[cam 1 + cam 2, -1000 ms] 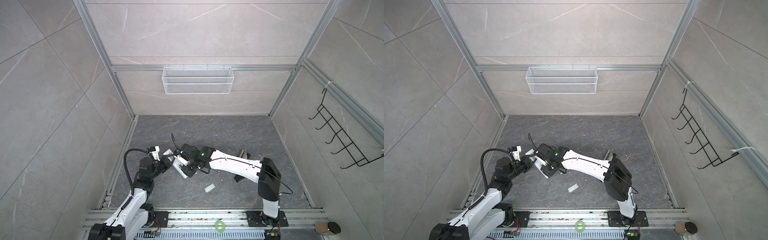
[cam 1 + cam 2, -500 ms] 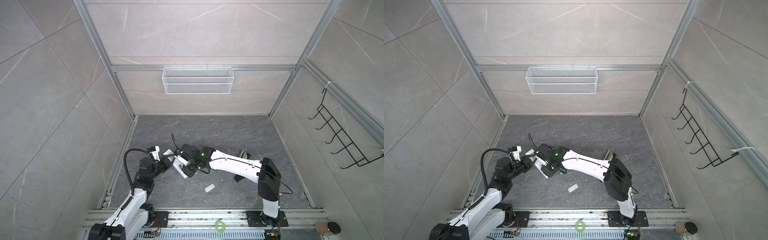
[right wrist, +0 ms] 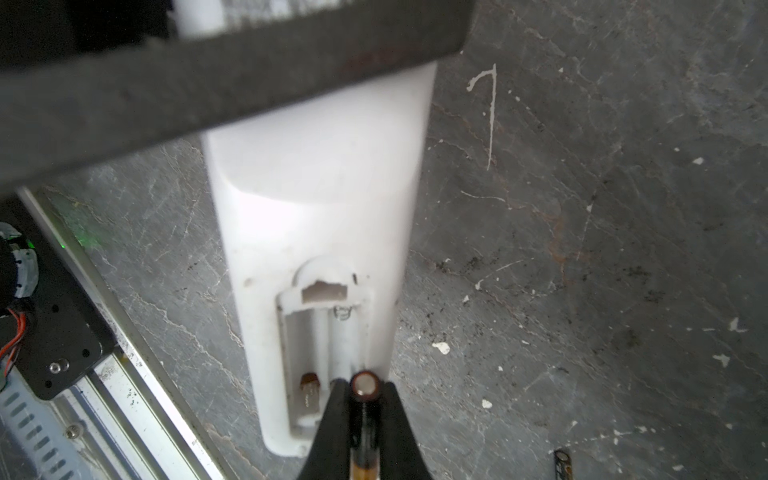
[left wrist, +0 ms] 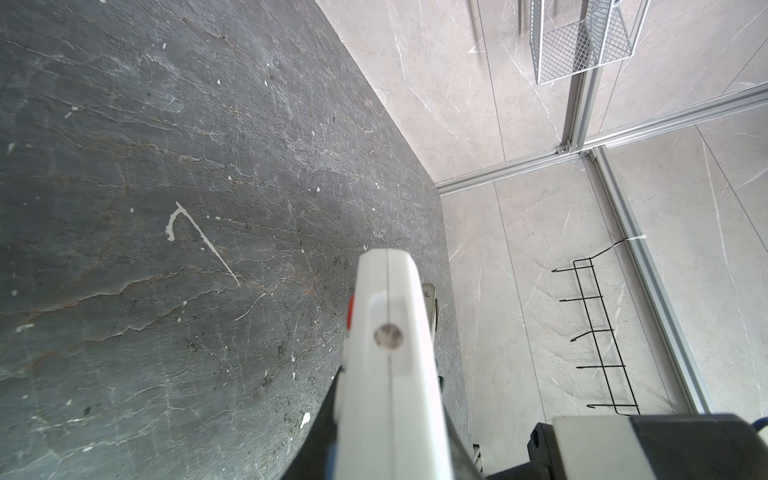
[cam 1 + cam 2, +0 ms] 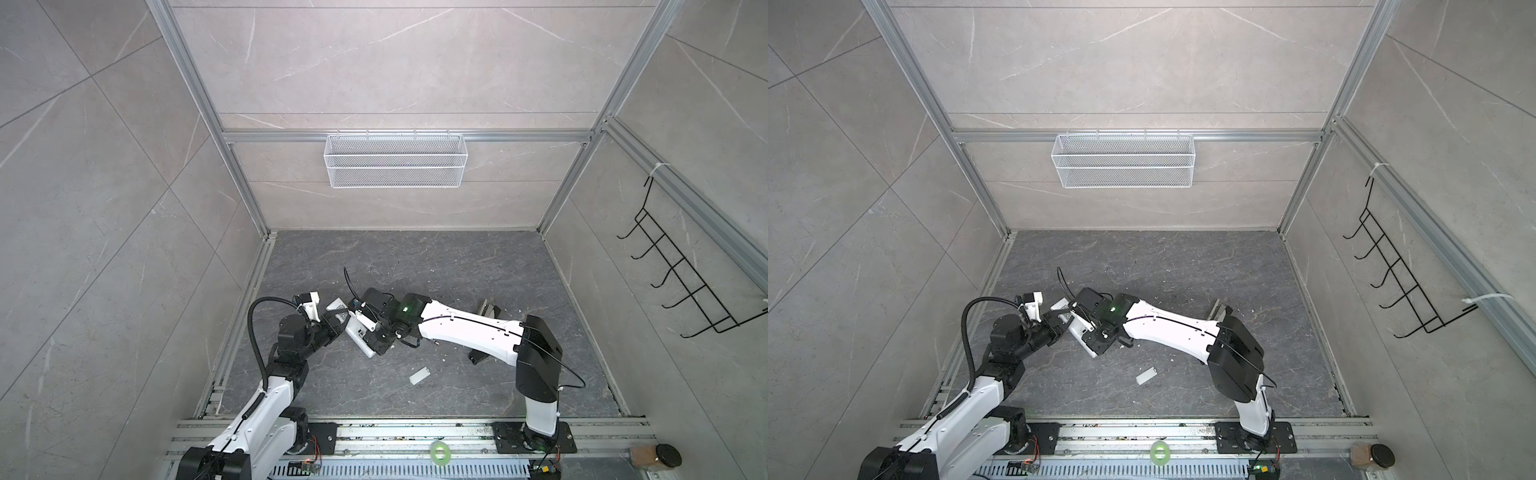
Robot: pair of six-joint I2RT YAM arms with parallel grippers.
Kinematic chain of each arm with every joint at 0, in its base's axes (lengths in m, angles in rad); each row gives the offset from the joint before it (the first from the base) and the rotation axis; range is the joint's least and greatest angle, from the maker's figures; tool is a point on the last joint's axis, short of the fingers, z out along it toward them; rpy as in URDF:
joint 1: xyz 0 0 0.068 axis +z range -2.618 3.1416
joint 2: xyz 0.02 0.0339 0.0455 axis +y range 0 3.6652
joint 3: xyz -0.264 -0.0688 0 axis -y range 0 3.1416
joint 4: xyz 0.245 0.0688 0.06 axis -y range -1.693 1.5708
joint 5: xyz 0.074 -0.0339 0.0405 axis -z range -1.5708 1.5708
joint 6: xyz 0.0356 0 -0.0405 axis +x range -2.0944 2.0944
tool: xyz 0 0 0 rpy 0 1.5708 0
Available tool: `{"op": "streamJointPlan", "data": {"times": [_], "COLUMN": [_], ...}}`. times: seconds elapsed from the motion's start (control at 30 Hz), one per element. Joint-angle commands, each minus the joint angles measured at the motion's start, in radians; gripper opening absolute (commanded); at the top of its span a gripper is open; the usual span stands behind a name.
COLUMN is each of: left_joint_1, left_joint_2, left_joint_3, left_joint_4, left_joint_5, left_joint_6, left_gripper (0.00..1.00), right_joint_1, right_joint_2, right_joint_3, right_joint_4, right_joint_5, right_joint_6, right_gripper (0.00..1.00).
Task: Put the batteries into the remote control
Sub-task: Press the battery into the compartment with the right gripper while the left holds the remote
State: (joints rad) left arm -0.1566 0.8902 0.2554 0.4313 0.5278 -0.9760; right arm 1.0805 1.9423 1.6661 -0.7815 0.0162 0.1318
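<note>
Right gripper (image 3: 365,399) clamped on battery (image 3: 365,383), tip at near end of open compartment (image 3: 291,357). Left gripper (image 5: 333,323) clamped on remote control (image 3: 320,208).

Risk: battery enters askew and jams against spring (image 3: 341,312). Narrow grip may slip and drop battery.

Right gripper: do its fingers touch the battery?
Touching. The right wrist view shows the battery pinched between both black fingers of the right gripper, no gap on either side.
</note>
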Motion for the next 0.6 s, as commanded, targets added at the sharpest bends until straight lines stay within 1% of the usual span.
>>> {"op": "streamJointPlan", "data": {"times": [0.0,0.27,0.57], "left_joint_1": [-0.001,-0.001,-0.001], "left_joint_2": [0.004,0.008,0.056], "left_joint_3": [0.013,0.007,0.010], "left_joint_4": [0.047,0.061,0.139], "left_joint_5": [0.027,0.027,0.041], "left_joint_6": [0.014,0.006,-0.043], "left_gripper": [0.00,0.00,0.00], "right_joint_1": [0.015,0.019,0.022], "right_joint_2": [-0.040,-0.025,0.002], "right_joint_3": [0.001,0.023,0.099], "right_joint_4": [0.002,0.001,-0.054], "right_joint_5": [0.013,0.016,0.022], "right_joint_6": [0.006,0.009,0.011], "right_gripper": [0.01,0.01,0.01]}}
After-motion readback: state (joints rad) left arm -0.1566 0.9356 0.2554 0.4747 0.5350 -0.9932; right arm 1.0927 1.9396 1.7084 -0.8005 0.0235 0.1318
